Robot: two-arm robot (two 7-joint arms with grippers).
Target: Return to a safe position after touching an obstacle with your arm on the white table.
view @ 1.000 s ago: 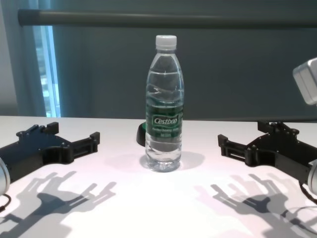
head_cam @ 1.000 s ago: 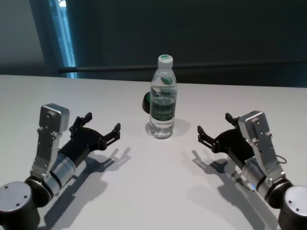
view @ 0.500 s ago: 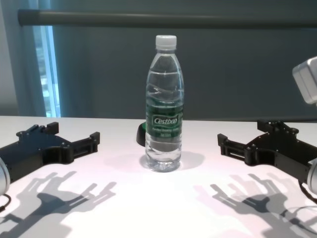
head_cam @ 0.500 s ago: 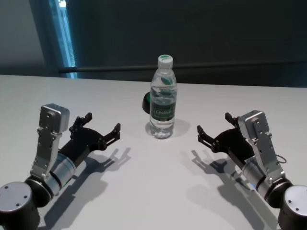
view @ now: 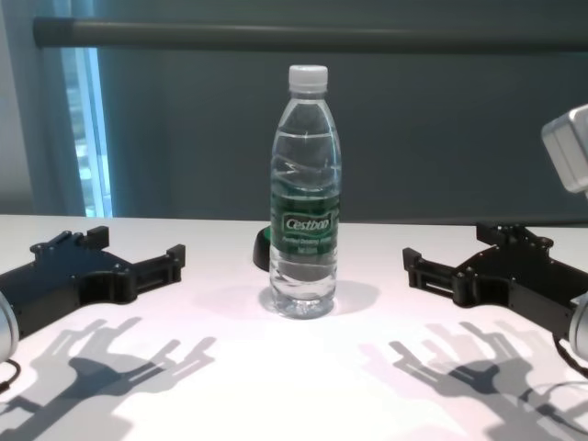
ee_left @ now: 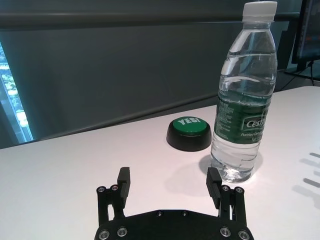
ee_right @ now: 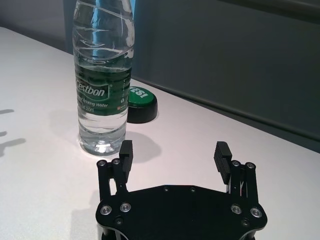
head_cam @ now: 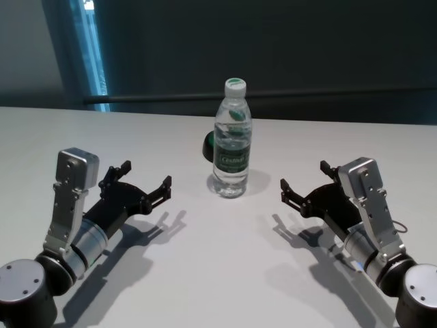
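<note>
Clear plastic Cestbon water bottle (head_cam: 231, 139) with a white cap is standing upright around the middle of the glossy white table (head_cam: 225, 273), and there's a low black button with a green "YES!" top (ee_left: 189, 133) just behind it. Left gripper (head_cam: 144, 181) hovers low off to the bottle's left, fingers spread wide and holding nothing. Right gripper (head_cam: 304, 185) mirrors it on the other side, also splayed and empty. Both are well apart from the bottle.
</note>
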